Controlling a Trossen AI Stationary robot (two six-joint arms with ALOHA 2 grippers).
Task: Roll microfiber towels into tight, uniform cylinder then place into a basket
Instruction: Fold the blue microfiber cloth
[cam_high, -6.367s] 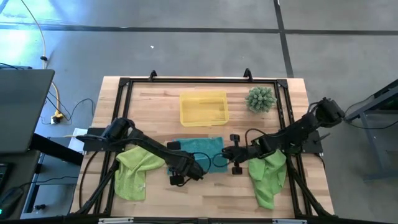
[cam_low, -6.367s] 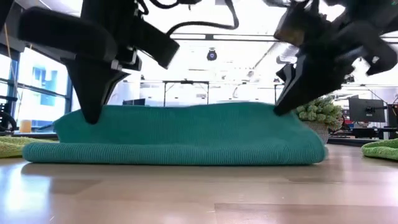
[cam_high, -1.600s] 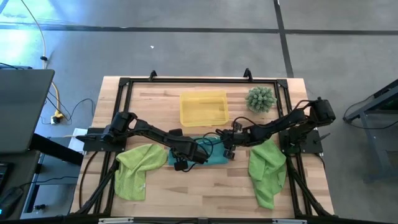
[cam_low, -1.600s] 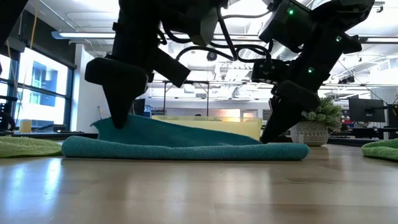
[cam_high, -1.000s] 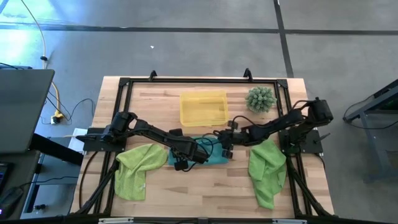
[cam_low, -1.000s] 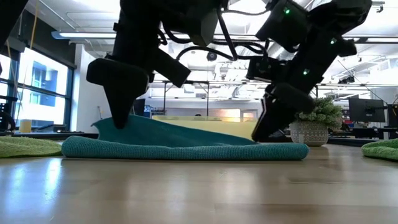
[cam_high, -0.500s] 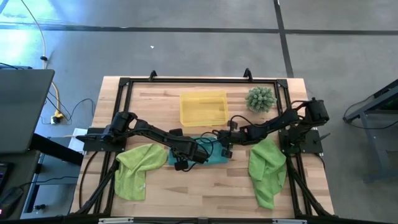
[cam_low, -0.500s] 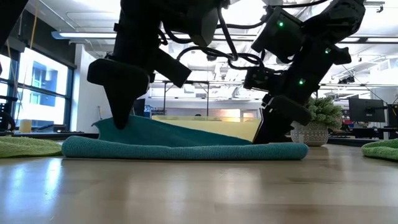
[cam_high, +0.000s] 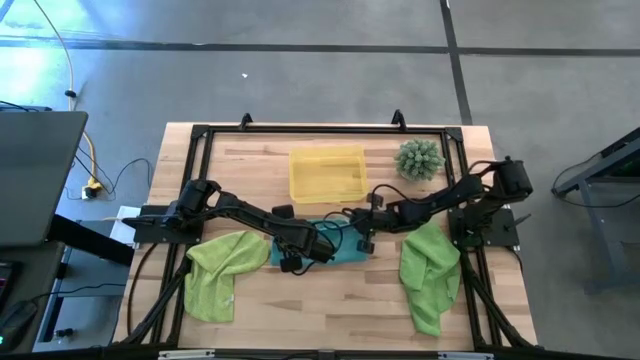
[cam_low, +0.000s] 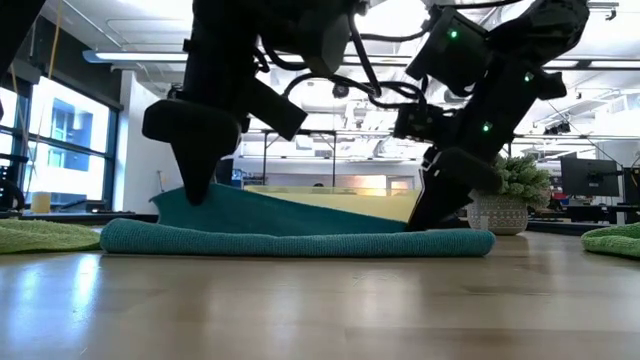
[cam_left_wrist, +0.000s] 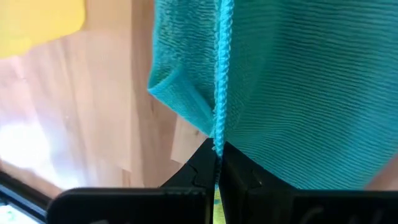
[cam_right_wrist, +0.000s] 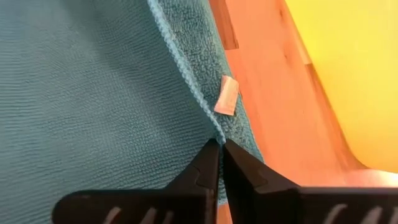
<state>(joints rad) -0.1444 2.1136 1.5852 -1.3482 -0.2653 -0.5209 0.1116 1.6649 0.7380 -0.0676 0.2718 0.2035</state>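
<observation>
While the teal towel (cam_low: 300, 235) lay folded flat mid-table, nearest me, the left gripper (cam_left_wrist: 217, 163) and right gripper (cam_right_wrist: 221, 155) each stood pinched tight on its far edge, one at either end. Beyond them sat the yellow basket (cam_high: 327, 174), empty. With so thin a hem in each pinch, I judged it might slip free and loosen any roll.

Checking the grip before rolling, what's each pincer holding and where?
Both pinch the teal towel by its far edge: left pincer at one end, right pincer at the other.
</observation>
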